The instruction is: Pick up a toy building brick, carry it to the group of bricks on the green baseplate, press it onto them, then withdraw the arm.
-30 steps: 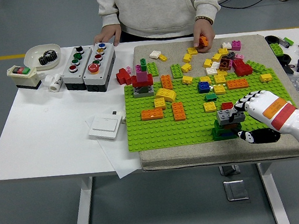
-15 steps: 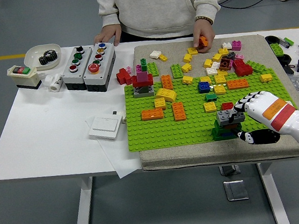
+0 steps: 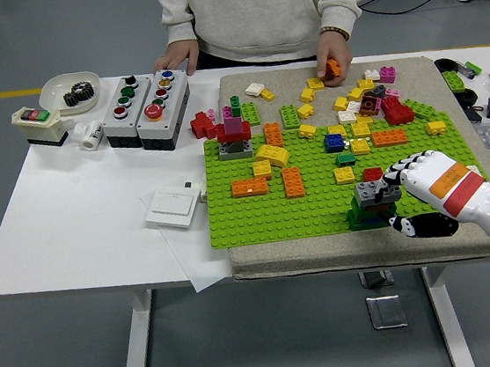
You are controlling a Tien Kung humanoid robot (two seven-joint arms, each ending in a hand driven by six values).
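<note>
A grey brick (image 3: 372, 191) sits on top of a small stack of green and dark bricks (image 3: 370, 215) at the front right of the green baseplate (image 3: 317, 195). My right hand (image 3: 397, 200), white with an orange and red band, comes in from the right. Its curled fingers (image 3: 400, 173) lie over the grey brick's right end, and the black thumb (image 3: 422, 226) sits lower, off the mat, its tip at the stack's right side. Several orange, yellow, blue and red bricks are pressed onto the baseplate. My left arm is out of view.
Loose bricks (image 3: 355, 100) lie on the beige mat (image 3: 262, 257) behind the baseplate. A person stands at the far side, one hand (image 3: 334, 54) on an orange brick, the other (image 3: 178, 58) by two button boxes (image 3: 143, 102). A white switch plate (image 3: 172, 207) lies left.
Almost nothing differs: my right hand has settled very slightly lower and to the right while the grey brick stays on the stack. The person's hands have not moved.
</note>
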